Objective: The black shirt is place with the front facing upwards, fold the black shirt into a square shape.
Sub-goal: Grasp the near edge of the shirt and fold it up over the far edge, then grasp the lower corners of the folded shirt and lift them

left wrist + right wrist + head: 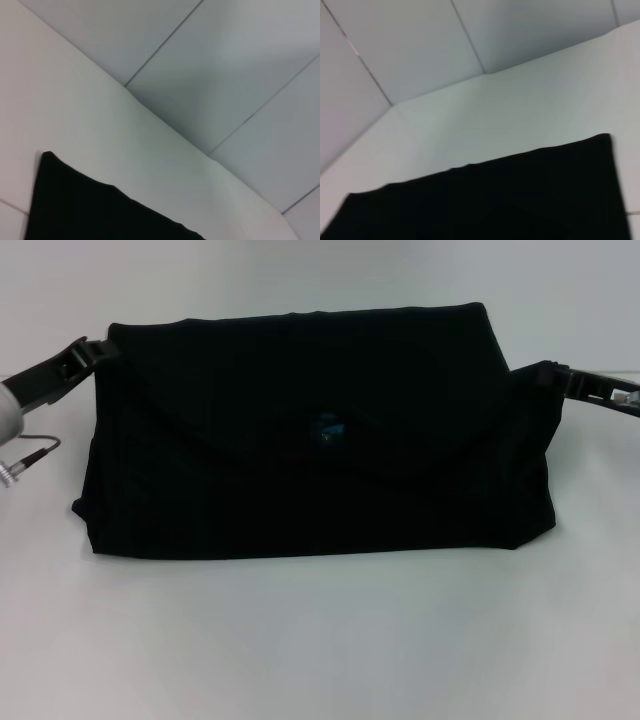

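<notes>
**Lying folded, partly on the white table: black shirt, a gripper at the far left corner and one at the right side**

Lying partly on the white table [320, 650], top layer held up by both grippers, mid of head view: the black shirt [300, 470], folded into a wide block, longer side to side than front to back. Top layer folded down over the lower one, w/ a curved edge across the middle. Small blue neck label [328, 430] showing near the center, on top. No letters to see on the cloth. Near edge a bit uneven, left near corner poking out some.

Sitting at the far left corner of the shirt: left gripper [88, 350], black tips right at the cloth edge. Closed, pinching the cloth. Grey arm part and a thin cable [30, 448] just behind it, over the table.

Sitting at the right side, nearer than the far right corner: right gripper [548, 373], dark tip touching the shirt edge. Nearly closed, pinching the cloth too.

Showing in left wrist view: a black corner of the shirt [90, 210] on the table, pale wall panels [225, 65] behind. No fingers in view.

Showing in right wrist view: a wide black edge of the shirt [510, 195] on the table, same pale wall behind. No fingers in view.
</notes>
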### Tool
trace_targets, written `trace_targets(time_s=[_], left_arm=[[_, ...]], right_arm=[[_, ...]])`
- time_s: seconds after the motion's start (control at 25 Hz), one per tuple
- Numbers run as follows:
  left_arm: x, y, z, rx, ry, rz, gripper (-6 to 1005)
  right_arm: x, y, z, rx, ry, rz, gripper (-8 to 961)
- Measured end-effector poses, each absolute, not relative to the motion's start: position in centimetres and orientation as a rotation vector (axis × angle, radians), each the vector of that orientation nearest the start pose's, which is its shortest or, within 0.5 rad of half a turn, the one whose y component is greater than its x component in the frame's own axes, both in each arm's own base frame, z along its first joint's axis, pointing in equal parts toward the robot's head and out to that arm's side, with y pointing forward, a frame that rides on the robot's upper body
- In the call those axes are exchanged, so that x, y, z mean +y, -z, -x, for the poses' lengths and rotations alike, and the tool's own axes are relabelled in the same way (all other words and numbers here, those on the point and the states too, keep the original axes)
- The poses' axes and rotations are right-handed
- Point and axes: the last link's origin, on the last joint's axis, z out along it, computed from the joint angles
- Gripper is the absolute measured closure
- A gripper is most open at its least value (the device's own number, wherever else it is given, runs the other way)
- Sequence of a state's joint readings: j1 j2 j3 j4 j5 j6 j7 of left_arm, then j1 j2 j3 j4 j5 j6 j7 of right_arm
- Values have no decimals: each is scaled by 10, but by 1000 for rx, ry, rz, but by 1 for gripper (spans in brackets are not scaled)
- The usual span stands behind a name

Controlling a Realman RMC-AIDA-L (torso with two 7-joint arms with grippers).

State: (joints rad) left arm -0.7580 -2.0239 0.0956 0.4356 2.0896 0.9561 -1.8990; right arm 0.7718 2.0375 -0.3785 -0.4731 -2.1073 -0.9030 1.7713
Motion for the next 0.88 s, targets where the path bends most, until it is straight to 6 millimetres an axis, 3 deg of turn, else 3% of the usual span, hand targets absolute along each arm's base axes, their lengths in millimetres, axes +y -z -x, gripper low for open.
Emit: trace_targets(time_s=[0.24, 0.4, 0.68, 0.88], left_arm=[[442, -43, 293, -1417, 938, 1661, 988], [441, -39, 293, -1389, 960, 1626, 988], [433, -40, 308, -1432, 955, 1572, 805], [420, -50, 325, -1518, 994, 1549, 610]], right_arm=[[446, -24, -283, 1116, -578, 1949, 873], [444, -19, -282, 1082, -568, 1966, 786], [434, -24, -287, 1129, -686, 1938, 635], [411, -37, -285, 1104, -848, 2051, 427]])
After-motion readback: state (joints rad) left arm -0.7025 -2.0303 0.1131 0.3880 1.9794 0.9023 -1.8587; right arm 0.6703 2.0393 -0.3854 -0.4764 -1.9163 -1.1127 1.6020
